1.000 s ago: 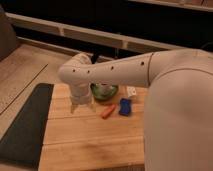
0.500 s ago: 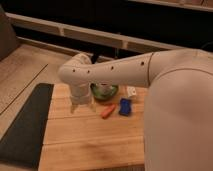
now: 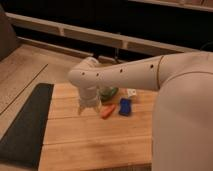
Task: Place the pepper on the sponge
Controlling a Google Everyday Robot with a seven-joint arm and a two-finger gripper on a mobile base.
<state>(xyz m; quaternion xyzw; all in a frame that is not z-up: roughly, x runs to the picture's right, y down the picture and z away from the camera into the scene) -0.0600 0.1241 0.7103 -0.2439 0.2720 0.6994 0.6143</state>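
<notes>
Gripper (image 3: 88,107) well above wooden table (image 3: 95,145), fingers spread, holding nothing. One pepper (image 3: 107,111) flat on table, just beside gripper. One sponge (image 3: 125,106) just beside pepper. One green bowl (image 3: 110,93) behind both. One black mat (image 3: 25,125).

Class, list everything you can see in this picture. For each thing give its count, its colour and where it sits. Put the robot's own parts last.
pepper: one, orange-red, on the table, just left of the sponge in the picture
sponge: one, bright blue, on the table, right of the pepper
bowl: one, green, behind the pepper, partly hidden by the arm
white item: one, white, small, behind the sponge
mat: one, black, at the table's left side
table: one, light wood, under the other things
arm: one, white, reaching in from the right
pincer: one, white, well above the table, just left of the pepper
</notes>
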